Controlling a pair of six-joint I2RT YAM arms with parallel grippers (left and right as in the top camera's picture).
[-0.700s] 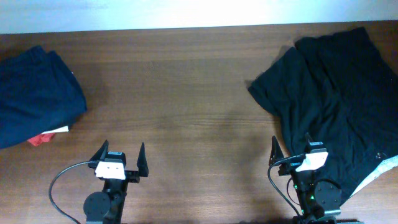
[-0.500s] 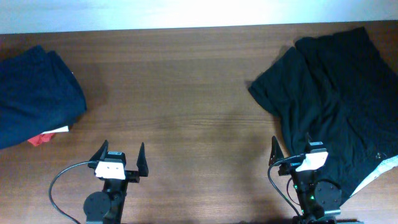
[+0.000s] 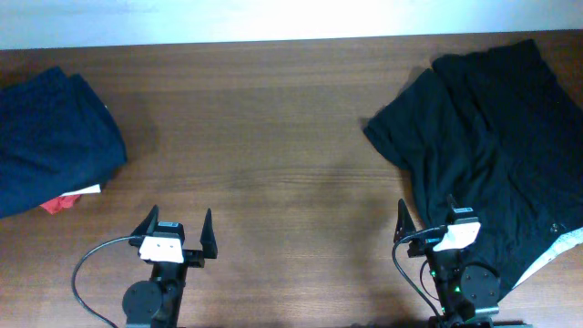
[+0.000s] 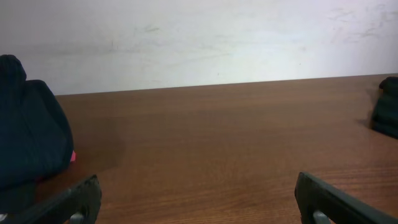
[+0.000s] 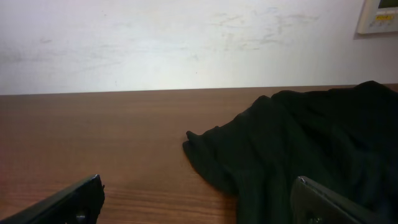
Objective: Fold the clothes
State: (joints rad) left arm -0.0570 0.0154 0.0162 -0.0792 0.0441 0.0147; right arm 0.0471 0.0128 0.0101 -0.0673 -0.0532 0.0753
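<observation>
Black matte fabric clothes [image 3: 492,137] are spread crumpled on the brown wooden worktop [image 3: 273,137], not folded yet; the left hand [image 3: 178,224] and right hand [image 3: 425,212] are released, empty.

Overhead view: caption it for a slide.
Left gripper and right gripper open; black garment unfolded at right, navy pile at left.

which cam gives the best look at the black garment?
Overhead: the garment shows almost whole, spread out at right, cropped only at the frame edge. Right wrist catches a large part of it, out to its far edge. Left wrist shows only a dark sliver at far right.
</observation>
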